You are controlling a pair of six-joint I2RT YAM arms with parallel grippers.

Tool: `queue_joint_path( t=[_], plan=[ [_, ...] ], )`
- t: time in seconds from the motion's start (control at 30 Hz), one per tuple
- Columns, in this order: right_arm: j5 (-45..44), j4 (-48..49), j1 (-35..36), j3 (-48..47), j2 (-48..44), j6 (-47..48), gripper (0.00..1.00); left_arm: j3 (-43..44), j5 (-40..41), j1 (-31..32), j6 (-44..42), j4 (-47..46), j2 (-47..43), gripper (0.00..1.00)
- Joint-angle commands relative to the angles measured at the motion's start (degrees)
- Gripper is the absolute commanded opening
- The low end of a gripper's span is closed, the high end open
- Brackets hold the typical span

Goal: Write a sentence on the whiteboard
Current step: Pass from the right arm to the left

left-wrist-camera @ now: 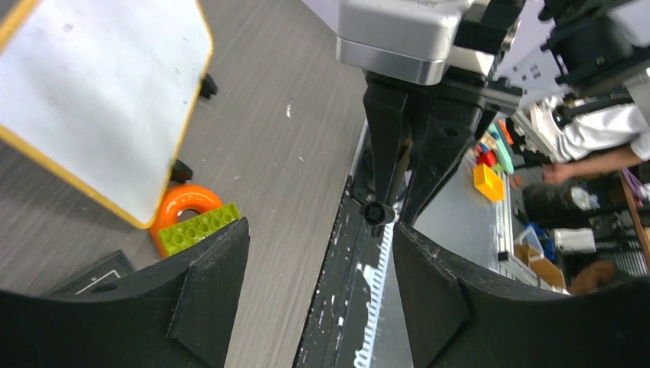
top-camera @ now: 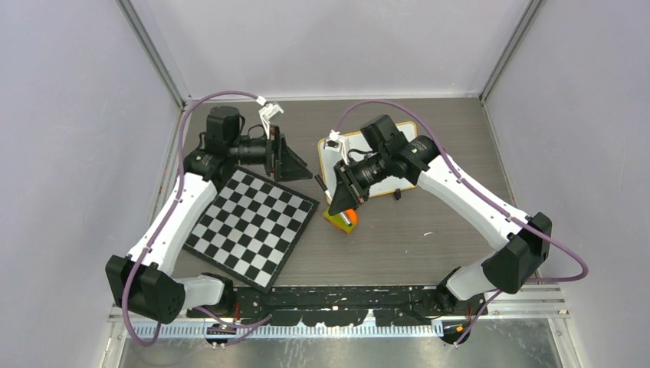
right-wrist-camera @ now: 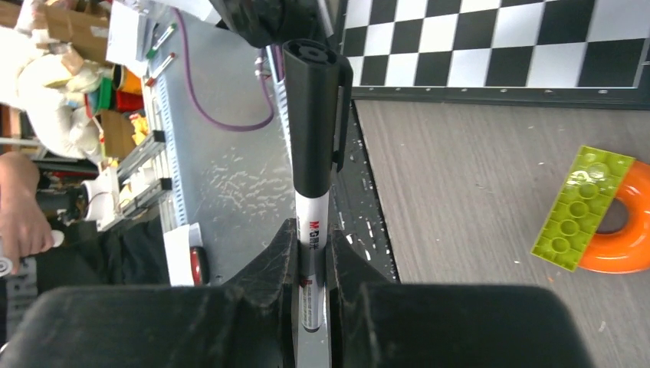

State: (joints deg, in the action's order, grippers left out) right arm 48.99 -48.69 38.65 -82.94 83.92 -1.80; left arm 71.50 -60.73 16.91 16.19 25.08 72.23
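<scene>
- Closest to the left wrist cam: left gripper at the bottom of frame. Its fingers are spread wide with nothing between them, the table and its black edge strip showing in the gap.
- Same view, upper left: whiteboard, skewed in frame. It has a glossy white face with faint smudges, a thin yellowish frame, and two black feet on its right-hand edge.
- Just below the board's lower corner is an orange ring with a green brick lying against it.
- Upper centre: right gripper points toward the lens, jaws pinched on a marker seen end-on.
- Right wrist view: right gripper at bottom centre, clamped tight on the marker's white barrel. The black cap sticks up toward top centre.
- A chequered board runs across the top right. The green brick and orange ring sit at the right edge, with the brick overlapping the ring's left side.
- Top view: whiteboard is upper centre, most of its face covered by the right arm.
- Right gripper is at the board's lower left corner, just above the ring and brick.
- Left gripper is a short gap left of the whiteboard, at the far corner of the chequered board.
- Jaw openings can't be read from this view.
</scene>
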Motion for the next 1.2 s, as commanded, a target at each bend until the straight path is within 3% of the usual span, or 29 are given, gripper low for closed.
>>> queue_joint_path(
  t=[0.0,0.3,0.4,0.57,0.63,0.7,0.73,0.83,0.93,1.17],
  plan=[
    [5.9,-3.2,1.0,-1.5,-0.4,3.9,0.0,-3.6,-6.4,3.0,0.8,-7.7,-3.2,0.68],
    [7.1,-5.0,2.3,-2.7,0.5,4.9,0.0,-4.6,-6.9,8.3,2.3,-8.1,-2.6,0.48],
    [7.0,-5.1,2.3,-2.8,0.2,4.9,0.0,-4.9,-7.0,9.1,2.6,-8.2,-2.5,0.37],
    [5.8,-5.2,2.2,-3.6,-0.1,4.6,0.0,-4.7,-7.0,9.3,2.4,-7.0,-2.5,0.1],
    [5.7,-5.1,1.7,-4.0,-0.3,4.2,0.17,-4.3,-5.8,9.2,2.8,-6.4,-2.2,0.0],
    [5.8,-5.1,0.9,-4.8,-0.3,3.6,0.51,-4.6,-4.9,8.1,7.1,-8.7,-1.7,0.0],
    [5.8,-5.0,-0.1,-5.3,-0.2,3.1,0.62,-5.2,-5.1,7.2,9.4,-11.4,-1.5,0.0],
    [6.2,-2.6,-4.3,-6.8,-0.5,-1.4,0.79,-8.8,-4.8,2.9,26.4,-25.6,-1.4,0.0],
    [6.0,6.0,-9.6,-5.0,-3.0,-9.2,0.8,-13.4,0.0,-0.9,41.6,-42.0,-2.7,0.0],
    [-4.6,21.1,-11.0,-2.5,-6.2,-20.2,0.8,-17.6,10.5,-6.7,60.5,-52.0,-3.1,0.0]
  ],
)
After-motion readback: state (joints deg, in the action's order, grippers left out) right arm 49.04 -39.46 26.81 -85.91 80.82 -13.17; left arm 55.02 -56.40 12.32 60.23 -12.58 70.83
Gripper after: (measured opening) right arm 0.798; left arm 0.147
